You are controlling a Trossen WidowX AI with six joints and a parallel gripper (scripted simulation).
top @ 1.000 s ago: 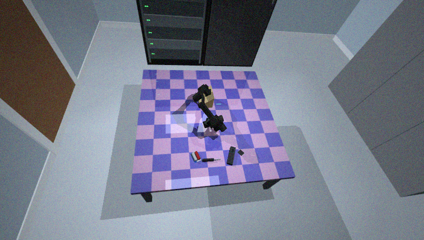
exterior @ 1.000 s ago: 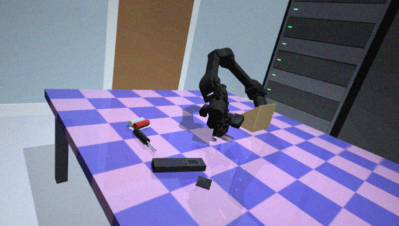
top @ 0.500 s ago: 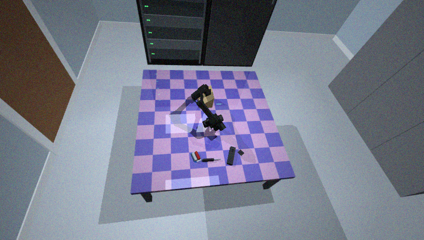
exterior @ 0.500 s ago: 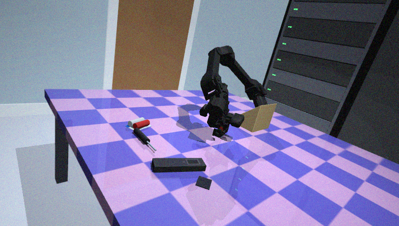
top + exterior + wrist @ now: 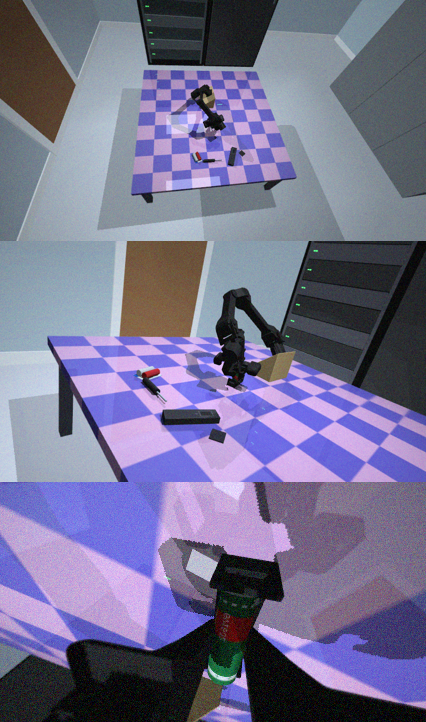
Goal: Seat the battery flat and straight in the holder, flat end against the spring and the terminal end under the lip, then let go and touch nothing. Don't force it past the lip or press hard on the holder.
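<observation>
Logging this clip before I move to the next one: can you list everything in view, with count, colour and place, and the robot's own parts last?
battery: one, green with a red band, between the gripper fingers, above the table
cylinders: two, one white and one red, side by side near the table's front left
screwdriver: one, black handle with a thin grey shaft, just beside the cylinders
long flat box: one, black, lying near the table's front edge
small square plate: one, black, beside the long box
tan block: one, at the arm's base
table: one, purple and pink checks
server rack: one, dark, behind the table
gripper: one, black, shut on the battery
</observation>
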